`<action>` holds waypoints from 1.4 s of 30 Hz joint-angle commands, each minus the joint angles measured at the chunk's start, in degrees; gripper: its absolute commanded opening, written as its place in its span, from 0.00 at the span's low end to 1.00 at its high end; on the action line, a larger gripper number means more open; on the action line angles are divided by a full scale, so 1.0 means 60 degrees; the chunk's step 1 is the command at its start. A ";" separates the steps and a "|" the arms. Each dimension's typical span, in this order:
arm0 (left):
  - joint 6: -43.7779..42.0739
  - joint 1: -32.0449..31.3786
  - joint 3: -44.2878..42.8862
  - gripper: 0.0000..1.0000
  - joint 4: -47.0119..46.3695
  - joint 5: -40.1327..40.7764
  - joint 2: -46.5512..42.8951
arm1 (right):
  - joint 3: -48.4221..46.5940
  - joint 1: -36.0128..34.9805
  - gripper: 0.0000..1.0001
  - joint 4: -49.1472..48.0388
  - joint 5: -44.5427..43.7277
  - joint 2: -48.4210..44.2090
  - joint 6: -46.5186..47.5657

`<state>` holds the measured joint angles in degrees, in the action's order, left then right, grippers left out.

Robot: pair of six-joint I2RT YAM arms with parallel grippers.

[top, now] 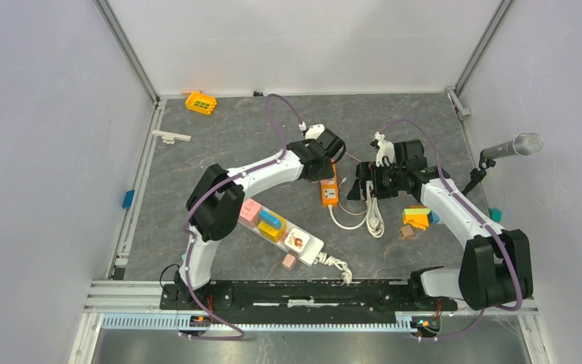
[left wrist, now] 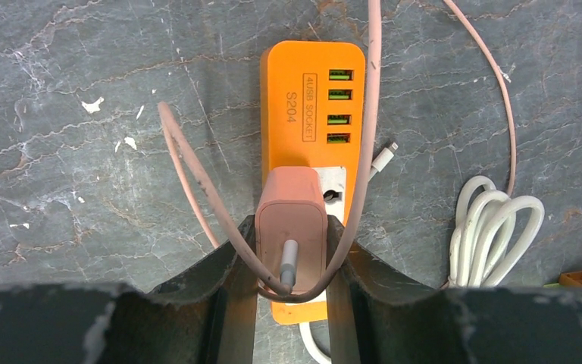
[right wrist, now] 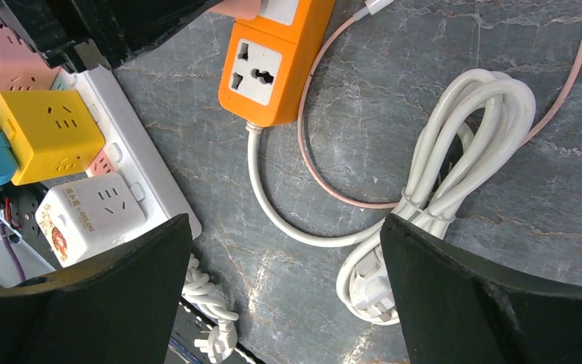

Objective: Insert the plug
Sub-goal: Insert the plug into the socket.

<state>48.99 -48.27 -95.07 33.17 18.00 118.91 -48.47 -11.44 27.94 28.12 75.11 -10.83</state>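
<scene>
The pink plug (left wrist: 289, 208) sat pinched between the fingers (left wrist: 223, 277) of my left gripper (left wrist: 291, 227). Its body stood over a white socket face on the orange power strip (left wrist: 311, 91), below the row of USB ports. I could not tell whether its prongs were fully home. The strip lay around the middle of the table (top: 220, 136).

The plug's pink cable (left wrist: 189, 167) came out of its back, looped round to the left, and also ran up along the strip's right edge past the ports. Just right of the strip lay a coiled white cord (right wrist: 462, 136). My right gripper (right wrist: 286, 227) hung above it with its fingers spread wide, holding nothing.

To the near left was a white power strip (right wrist: 148, 186) carrying a yellow cube adapter (right wrist: 49, 133) and a white cube adapter (right wrist: 91, 216).
</scene>
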 commanded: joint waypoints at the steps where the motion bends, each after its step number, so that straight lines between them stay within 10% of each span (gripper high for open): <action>1: -0.0330 -0.0152 -0.0009 0.02 0.0153 0.0520 0.0363 | -0.0142 0.0061 0.98 -0.0043 -0.0050 0.0072 0.0170; 42: 0.0666 -0.1357 0.0345 0.02 0.2139 0.0150 0.2259 | 0.0427 0.0181 0.98 -0.0195 -0.0445 -0.0366 0.0049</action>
<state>47.97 -53.95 -100.31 37.54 30.13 124.42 -46.13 -10.70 27.88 26.22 74.72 -10.63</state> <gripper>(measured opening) 0.396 0.983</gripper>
